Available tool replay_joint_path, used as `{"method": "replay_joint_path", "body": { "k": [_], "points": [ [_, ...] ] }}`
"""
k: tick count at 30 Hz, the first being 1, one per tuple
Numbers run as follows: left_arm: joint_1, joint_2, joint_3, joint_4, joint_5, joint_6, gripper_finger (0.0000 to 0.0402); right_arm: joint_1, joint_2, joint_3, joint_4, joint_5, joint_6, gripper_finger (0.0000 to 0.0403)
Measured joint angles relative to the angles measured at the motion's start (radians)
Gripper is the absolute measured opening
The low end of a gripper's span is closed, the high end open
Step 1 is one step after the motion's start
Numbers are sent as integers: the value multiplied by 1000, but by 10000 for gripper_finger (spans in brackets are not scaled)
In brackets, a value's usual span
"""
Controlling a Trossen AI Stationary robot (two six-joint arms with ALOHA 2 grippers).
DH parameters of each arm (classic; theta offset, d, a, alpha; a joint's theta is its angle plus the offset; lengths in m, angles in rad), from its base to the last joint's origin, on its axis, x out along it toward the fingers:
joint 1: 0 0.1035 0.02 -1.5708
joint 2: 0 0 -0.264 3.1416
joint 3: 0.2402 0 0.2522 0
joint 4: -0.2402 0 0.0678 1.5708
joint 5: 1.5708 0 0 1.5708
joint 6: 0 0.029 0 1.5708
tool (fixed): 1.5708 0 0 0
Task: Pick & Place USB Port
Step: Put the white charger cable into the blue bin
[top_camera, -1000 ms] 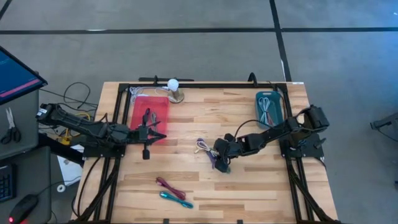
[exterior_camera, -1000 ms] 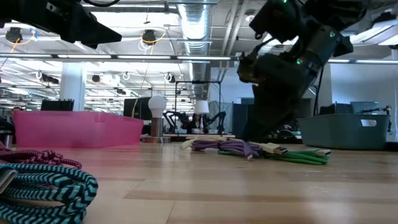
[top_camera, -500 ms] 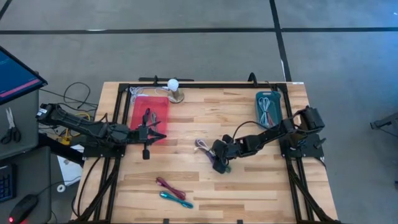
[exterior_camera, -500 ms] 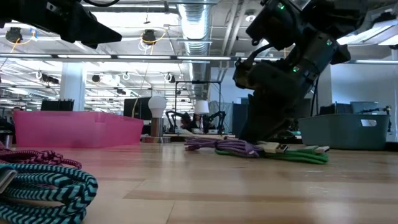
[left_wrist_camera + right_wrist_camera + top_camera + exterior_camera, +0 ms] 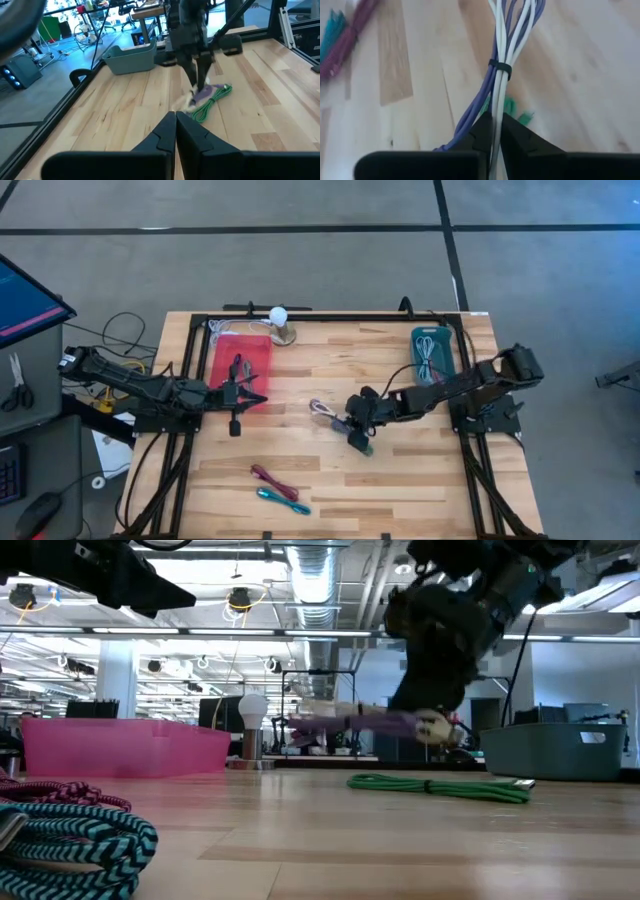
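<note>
A purple-and-white USB cable bundle point(image 5: 360, 722), bound by a black tie point(image 5: 500, 67), hangs above the table's middle with my right gripper point(image 5: 356, 427) shut on it. It also shows in the high view point(image 5: 324, 411). A coiled green cable point(image 5: 440, 787) lies flat on the wood just beneath it. My left gripper point(image 5: 175, 131) is shut on nothing and hovers by the near edge of the pink bin point(image 5: 240, 368) at the table's left. My right gripper pinches the purple-and-white bundle between its two fingers point(image 5: 482, 131), near the connector end point(image 5: 432, 726). It comes from above, slanting down. The bundle is lifted clear of the table and lies about level, its long part reaching toward the table's left.
A teal bin point(image 5: 432, 352) holding cables stands at the far right. A maroon cable point(image 5: 272, 479) and a teal braided cable point(image 5: 285, 501) lie near the front edge, left of centre. A small lamp with a white bulb point(image 5: 279, 320) stands at the far edge.
My right gripper has shut on the purple-and-white bundle and gone up with it. The bundle, which lay on the table beside the green cable, now hangs level and clear of the wood. The green cable has stayed on the table.
</note>
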Motion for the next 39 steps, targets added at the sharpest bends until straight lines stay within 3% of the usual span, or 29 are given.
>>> {"method": "replay_joint_path", "body": {
  "k": [9, 19, 27, 39],
  "points": [
    [0, 0, 0, 0, 0, 0, 11, -26, -96, 1, -60, 6, -33, 5],
    [0, 0, 0, 0, 0, 0, 11, -25, -97, 1, -64, 2, -33, 43],
    [0, 0, 0, 0, 0, 0, 11, -24, -98, 1, -79, -4, -32, 5],
    [0, 0, 0, 0, 0, 0, 11, -26, -54, -2, -168, -26, -37, 65]
  ]
}}
